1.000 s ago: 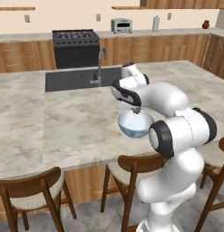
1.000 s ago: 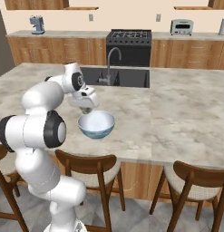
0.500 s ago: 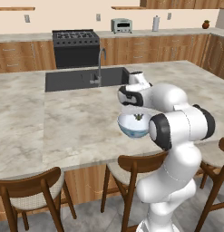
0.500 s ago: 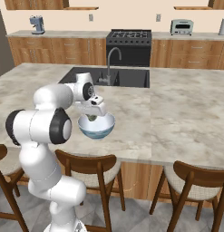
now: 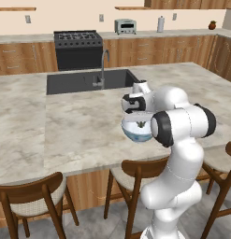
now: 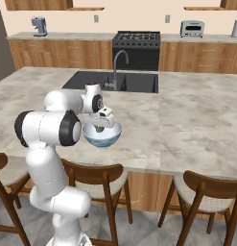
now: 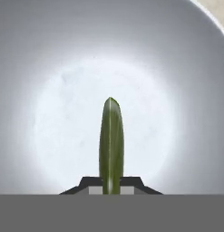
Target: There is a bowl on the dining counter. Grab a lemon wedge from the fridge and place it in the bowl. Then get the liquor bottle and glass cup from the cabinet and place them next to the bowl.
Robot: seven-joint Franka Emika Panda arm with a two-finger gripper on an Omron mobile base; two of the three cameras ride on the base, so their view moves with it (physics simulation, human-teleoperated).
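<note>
The fingers (image 7: 111, 185) pinch the lemon wedge (image 7: 111, 140) above the bowl (image 5: 137, 132) near the worktop's (image 5: 79, 126) near edge. Released from this height, the wedge may bounce out or cling to a finger.

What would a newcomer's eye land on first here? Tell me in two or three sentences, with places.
First, the big white arm folded over the front edge of the dining counter, its hand above the bowl. In the hand view, the fingers are shut on a green lemon wedge over the bowl's pale bottom. Behind, the dark sink with its curved tap is set into the same counter.
</note>
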